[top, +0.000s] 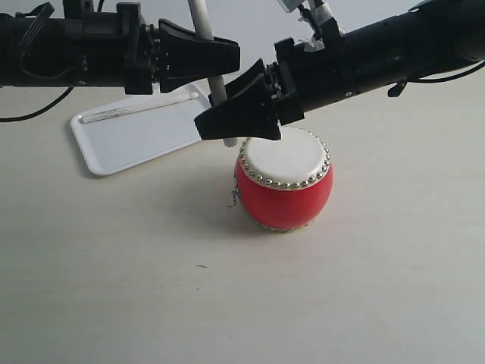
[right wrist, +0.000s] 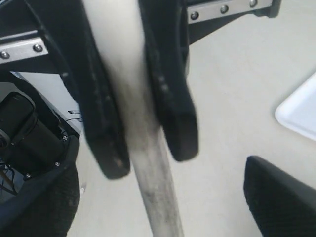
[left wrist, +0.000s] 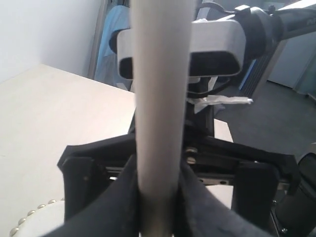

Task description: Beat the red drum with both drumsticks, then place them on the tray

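When carrying the drumstick [top: 203, 23] clenched in the left hand [top: 227, 59] to the tray [top: 136, 148] at left, may strike the released right hand [top: 231, 114] close beside and slip.

On my exterior feed I see a pale beige surface [top: 364, 303] with one small dark speck [top: 201, 266] on it. My left wrist feed shows a white wall [left wrist: 44, 34], something light blue [left wrist: 111, 49] beyond the surface's edge, and dark grey floor [left wrist: 276, 123].

The left gripper [left wrist: 158, 168] clamps a pale drumstick [left wrist: 160, 98] between black fingers. Beside the drumstick shows the studded rim of the drum [left wrist: 34, 222].
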